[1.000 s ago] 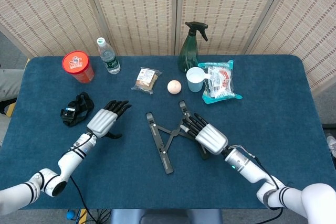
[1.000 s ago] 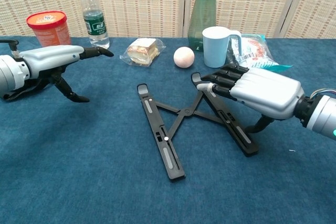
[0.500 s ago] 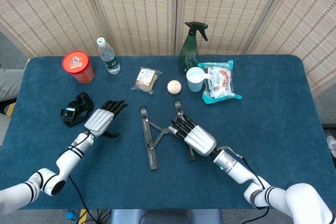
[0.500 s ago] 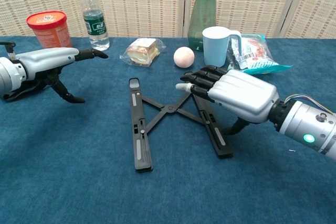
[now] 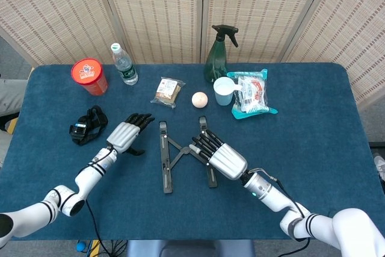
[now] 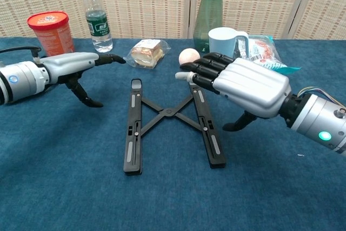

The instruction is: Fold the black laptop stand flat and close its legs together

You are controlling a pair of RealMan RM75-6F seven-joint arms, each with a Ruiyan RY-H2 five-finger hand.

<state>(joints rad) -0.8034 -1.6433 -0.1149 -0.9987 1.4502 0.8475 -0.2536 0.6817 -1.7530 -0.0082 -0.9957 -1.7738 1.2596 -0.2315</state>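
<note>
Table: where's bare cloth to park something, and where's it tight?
Free: the near strip in front of the laptop stand, and the right side past the snack bag. Crowded: the back row from red tub to spray bottle.

Head view: the camera looked down at a slant from above the table's (image 5: 313, 148) near edge, taking in its far corners. Chest view: a low, close camera tilted down toward the far edge. Both views shared the stand (image 5: 183, 154) (image 6: 168, 123), both hands and the far-edge row.
</note>
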